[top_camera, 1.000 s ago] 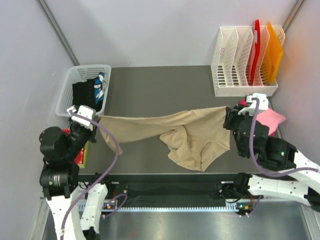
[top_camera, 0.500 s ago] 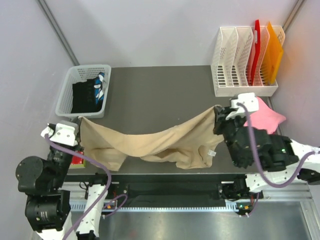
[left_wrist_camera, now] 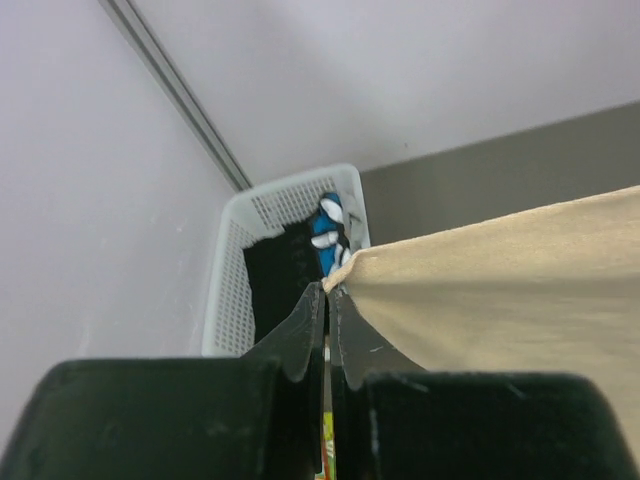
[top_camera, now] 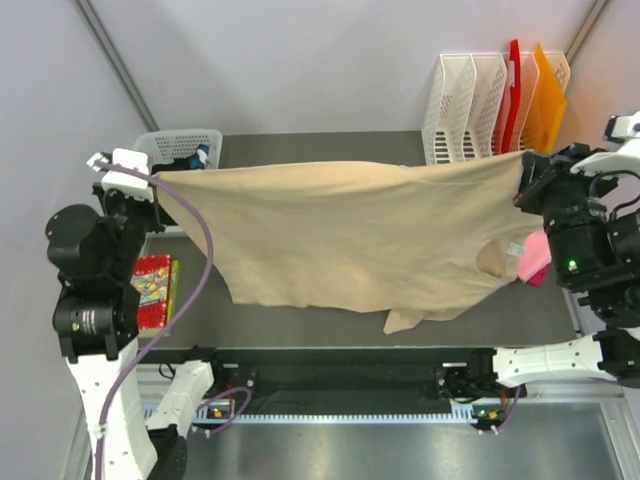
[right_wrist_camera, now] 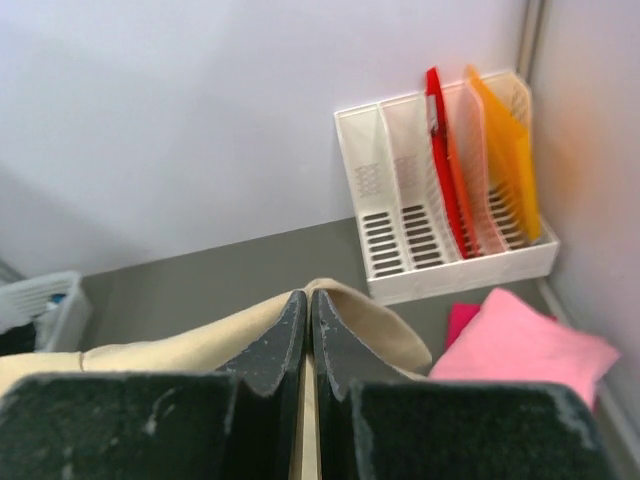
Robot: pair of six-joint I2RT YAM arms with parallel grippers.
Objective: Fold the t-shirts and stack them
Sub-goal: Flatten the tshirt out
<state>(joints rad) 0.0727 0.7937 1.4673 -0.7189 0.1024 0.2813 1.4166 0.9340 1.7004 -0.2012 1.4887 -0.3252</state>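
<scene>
Top external view: we see the tan t-shirt (top_camera: pixel 360 235) stretched wide between two raised arms, above the dark bench (top_camera: pixel 320 150). The left gripper (top_camera: pixel 152 188) pinches one upper corner near the basket (top_camera: pixel 170 140), and the right gripper (top_camera: pixel 524 182) pinches the opposite corner in front of the rack (top_camera: pixel 470 100). In both wrist views the jaws are pressed together on a thin fold of tan cloth, with no gap showing. We judge that the pull between the two corners is there to flatten the garment, so that it can be laid down smooth before folding. Its top edge runs nearly straight, while the lower hem hangs loose toward the near edge of the bench, and one sleeve droops below it. We cannot tell whether the hem touches the surface. The pink t-shirt (right_wrist_camera: pixel 520 345) lies at the right edge of the bench, just in front of the rack. It looks like a compact pad, and we read it as already folded and waiting as the base of the stack. We count two t-shirts, two grippers, one basket, one rack, and two stiff sheets in it: one red sheet (top_camera: pixel 513 75) and one orange sheet (top_camera: pixel 546 100).
</scene>
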